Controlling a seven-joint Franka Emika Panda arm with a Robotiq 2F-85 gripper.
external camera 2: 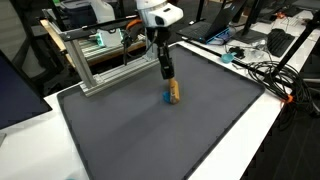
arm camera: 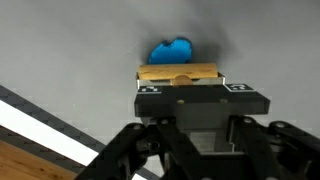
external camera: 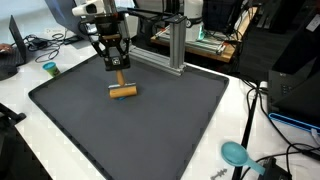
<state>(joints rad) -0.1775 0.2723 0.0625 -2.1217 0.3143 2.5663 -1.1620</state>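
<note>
Wrist view | wooden handle [arm camera: 165, 71] between the fingertips | pincer [arm camera: 190, 86] clamped on it

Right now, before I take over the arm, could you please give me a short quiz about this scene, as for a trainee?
1. True or false: the jaws are shut on the wooden piece.
2. Which colour has the mat under the wooden piece? A) white B) dark grey C) green
3. In the wrist view, a small object shows just beyond the wooden piece. What colour is it?

Key: 1 true; 2 B; 3 blue.
</note>
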